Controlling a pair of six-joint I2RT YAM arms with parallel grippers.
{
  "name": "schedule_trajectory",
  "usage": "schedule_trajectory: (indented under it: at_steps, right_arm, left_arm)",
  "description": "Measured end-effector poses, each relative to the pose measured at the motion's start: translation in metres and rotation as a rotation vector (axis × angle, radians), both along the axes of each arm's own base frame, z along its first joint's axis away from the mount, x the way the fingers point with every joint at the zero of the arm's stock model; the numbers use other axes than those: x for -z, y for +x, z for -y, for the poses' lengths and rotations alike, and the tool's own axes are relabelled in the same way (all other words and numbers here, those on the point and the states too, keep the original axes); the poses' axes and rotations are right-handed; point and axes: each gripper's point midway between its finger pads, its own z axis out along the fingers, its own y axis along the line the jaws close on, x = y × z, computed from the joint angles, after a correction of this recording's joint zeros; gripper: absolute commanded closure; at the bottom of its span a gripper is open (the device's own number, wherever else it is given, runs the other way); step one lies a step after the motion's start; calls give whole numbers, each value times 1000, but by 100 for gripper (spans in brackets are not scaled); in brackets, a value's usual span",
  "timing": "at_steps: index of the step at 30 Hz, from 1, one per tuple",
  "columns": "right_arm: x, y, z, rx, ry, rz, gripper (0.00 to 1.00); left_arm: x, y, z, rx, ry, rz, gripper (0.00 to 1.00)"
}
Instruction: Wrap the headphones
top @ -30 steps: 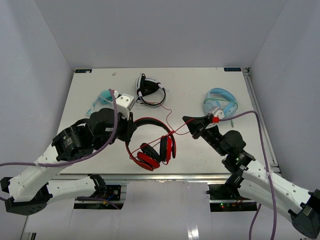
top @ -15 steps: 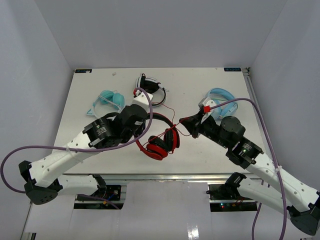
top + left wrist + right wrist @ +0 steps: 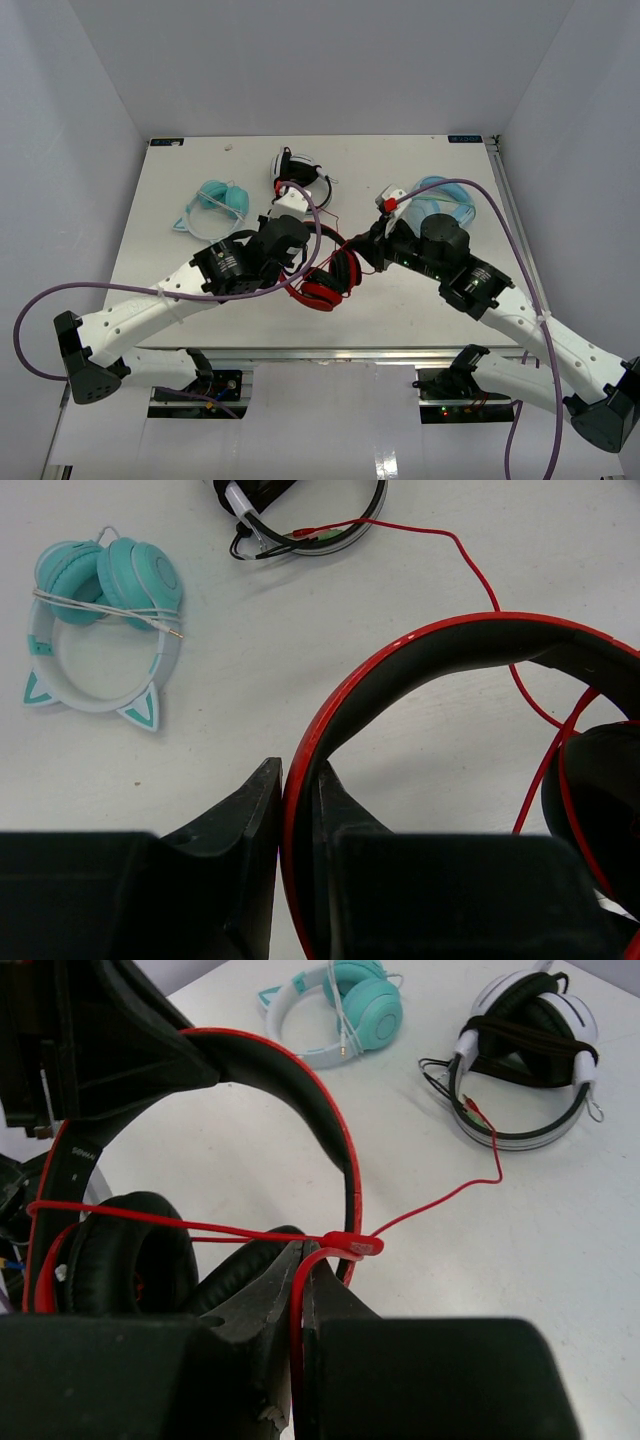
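Count: 4 headphone sets, 2 arms. Red headphones (image 3: 326, 282) sit mid-surface between the arms, toward the near edge; can't tell if the cups touch the surface (image 3: 400, 160). Left claw (image 3: 297, 790) is pinching the red headband, band squeezed between both fingers. Right claw (image 3: 303, 1265) is pressed together on the thin red cable (image 3: 440, 1200), just under the small inline clip. One cable run is stretched across the ear cups; the free end trails off to the black-and-white pair (image 3: 297, 175) at the back and ends right beside it. Teal cat-ear pair (image 3: 215, 200) is back-left, well apart. Light-blue pair (image 3: 445, 195) is back-right, partly hidden behind the right arm. Left arm covers part of the red band in top view.
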Motion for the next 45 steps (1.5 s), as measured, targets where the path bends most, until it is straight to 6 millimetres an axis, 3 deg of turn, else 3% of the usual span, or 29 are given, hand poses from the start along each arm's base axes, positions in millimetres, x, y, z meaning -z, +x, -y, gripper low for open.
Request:
schedule_trajectory:
  at_steps: [5, 11, 17, 23, 37, 45]
  right_arm:
    - [4, 13, 4, 67, -39, -9, 92]
    - [4, 15, 4, 70, -54, -23, 92]
    - [-12, 4, -11, -21, -29, -51, 92]
    - [-11, -9, -19, -103, -10, -102, 92]
    - [12, -32, -29, -219, 42, -172, 86]
    - [0, -43, -37, -285, 106, -154, 85]
  left_arm:
    - [2, -1, -3, 12, 2, 10, 100]
    - [3, -3, -11, 1, 6, 25, 100]
    - [14, 5, -2, -42, 5, 18, 100]
    - [29, 12, 8, -99, -12, -4, 100]
    - [29, 17, 17, -252, -138, -28, 100]
    - [30, 16, 16, -296, -186, -34, 100]
